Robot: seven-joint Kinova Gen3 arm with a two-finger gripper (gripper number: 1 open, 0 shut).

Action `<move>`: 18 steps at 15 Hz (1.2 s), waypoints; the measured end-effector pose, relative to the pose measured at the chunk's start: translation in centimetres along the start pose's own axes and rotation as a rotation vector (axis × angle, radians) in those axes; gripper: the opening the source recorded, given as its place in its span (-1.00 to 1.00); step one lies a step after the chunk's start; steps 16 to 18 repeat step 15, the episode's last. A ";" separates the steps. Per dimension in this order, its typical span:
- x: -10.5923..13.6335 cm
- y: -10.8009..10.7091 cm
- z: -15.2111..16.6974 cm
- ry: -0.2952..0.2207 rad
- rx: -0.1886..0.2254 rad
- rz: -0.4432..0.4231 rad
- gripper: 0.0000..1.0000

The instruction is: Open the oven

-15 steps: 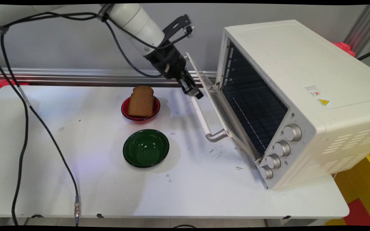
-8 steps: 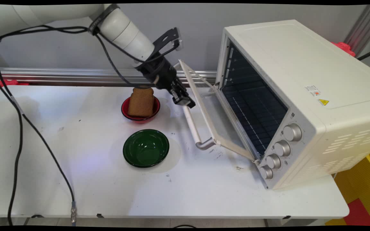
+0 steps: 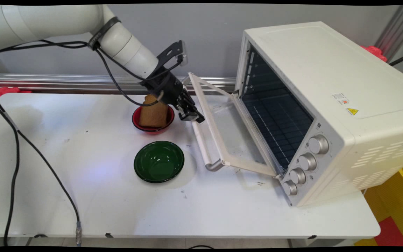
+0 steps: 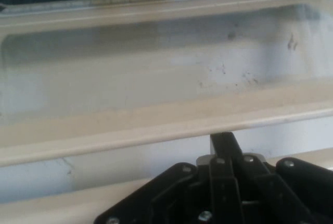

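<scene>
The tool (image 3: 191,116) is at the handle (image 3: 201,143) of the half-lowered oven door (image 3: 229,133), beside the red bowl (image 3: 152,127).

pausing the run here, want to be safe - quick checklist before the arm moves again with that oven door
1. Gripper at the oven door's handle: ok.
2. Fingers closed on the handle: no, shut but not around it.
3. Oven door fully down: not ok, part open and tilted.
4. Table below the door's edge free: ok.
5. Green bowl apart from the handle: ok, but close.
6. Toast standing in the red bowl beside the gripper: ok, close.
</scene>
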 end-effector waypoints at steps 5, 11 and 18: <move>-1.8 -0.1 0.3 0.003 0.002 0.010 -1.00; -3.0 -0.1 0.3 0.008 0.004 0.021 -1.00; -3.5 -0.1 0.1 0.013 0.006 0.027 -1.00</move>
